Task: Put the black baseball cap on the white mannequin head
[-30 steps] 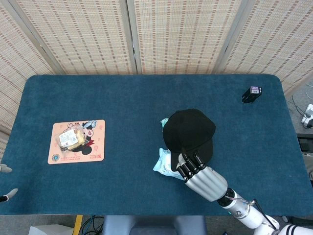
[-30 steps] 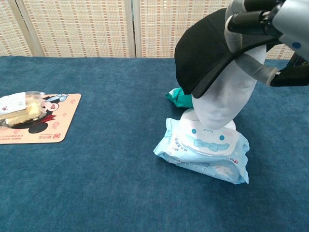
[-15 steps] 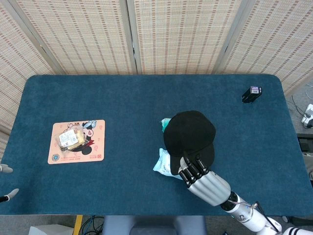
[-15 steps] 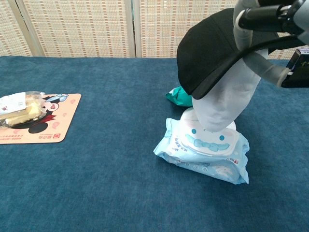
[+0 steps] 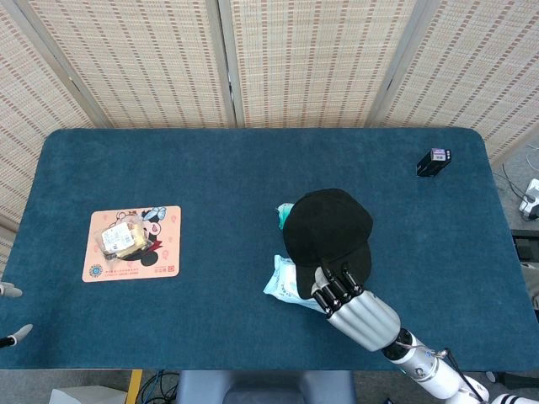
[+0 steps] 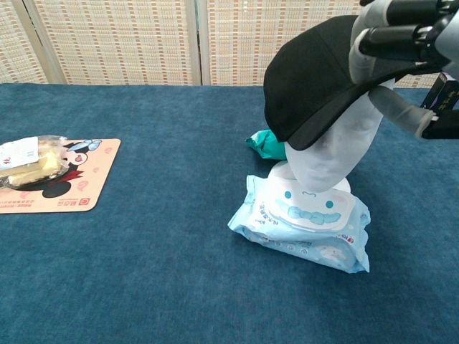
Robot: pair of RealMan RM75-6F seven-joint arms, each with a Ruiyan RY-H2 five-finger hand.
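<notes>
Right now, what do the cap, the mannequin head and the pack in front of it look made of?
Black baseball cap: matte woven cloth, no shine. White mannequin head: smooth, matte, rigid-looking, probably foam or plastic; cannot tell which. Light blue wipes pack: soft plastic film, wrinkled and faintly glossy, printed cartoon face on the lid flap.

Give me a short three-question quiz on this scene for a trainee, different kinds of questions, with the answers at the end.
1. True or false: the black baseball cap sits on the white mannequin head, and the right hand holds its brim.
2. What does the mannequin head stand on? A) the cartoon mat B) a pale blue packet of wipes C) bare table
3. Fill in: the wrapped snack lies on the ______ at the left of the table.

Key:
1. True.
2. C, bare table; a green packet lies behind the head.
3. Cartoon mat.
</notes>
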